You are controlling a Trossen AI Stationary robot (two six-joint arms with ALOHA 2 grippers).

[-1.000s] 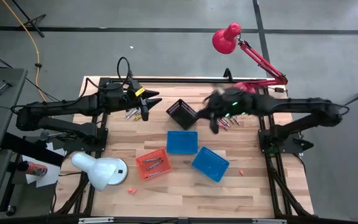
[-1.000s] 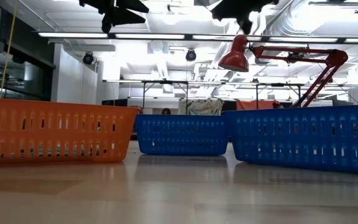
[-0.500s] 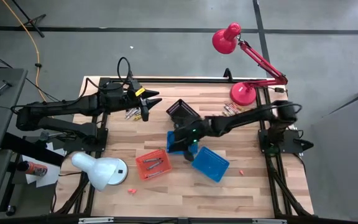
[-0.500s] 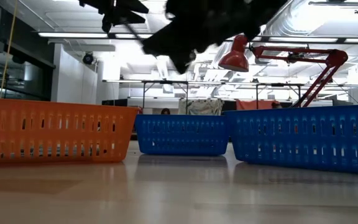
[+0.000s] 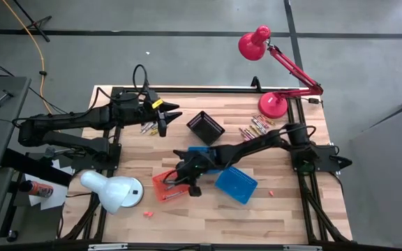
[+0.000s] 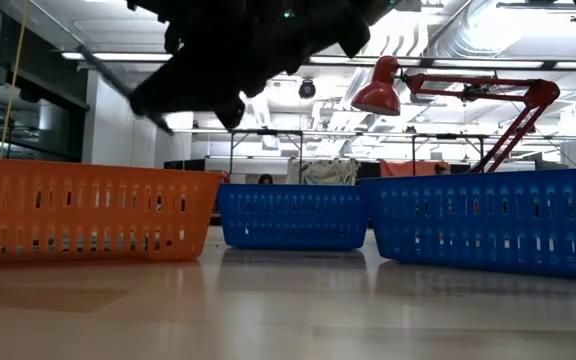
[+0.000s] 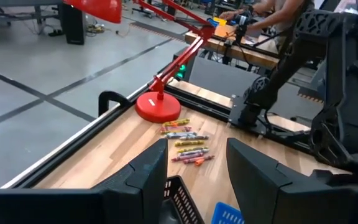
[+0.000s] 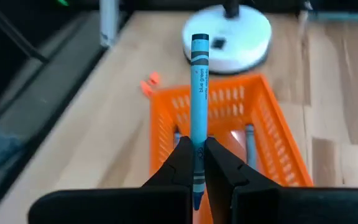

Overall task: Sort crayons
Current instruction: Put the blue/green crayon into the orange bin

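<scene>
Blue-green crayon (image 8: 197, 93): pinched upright in the right gripper (image 8: 197, 163), above the orange basket (image 5: 171, 184).
Right gripper: closed on that crayon, reaching across to the near-left part of the table.
Left gripper (image 5: 165, 116): fingers spread, holding nothing, hovering at the far left.
Done so far: a few crayons already lie inside the orange basket; their colours are hard to tell.
Left to do: a cluster of loose crayons (image 5: 257, 128) lies at the far right by the red lamp's base (image 5: 272, 105), another small cluster (image 5: 147, 127) under the left gripper, and stray pieces near the table's near edge.
Other baskets: two blue (image 5: 236, 183), one black (image 5: 205, 127); contents not discernible.
Surface: pale wooden plank table (image 5: 285, 216), with a white lamp (image 5: 112, 191) near left.
Room: grey concrete floor, bright workshop with tables beyond.
</scene>
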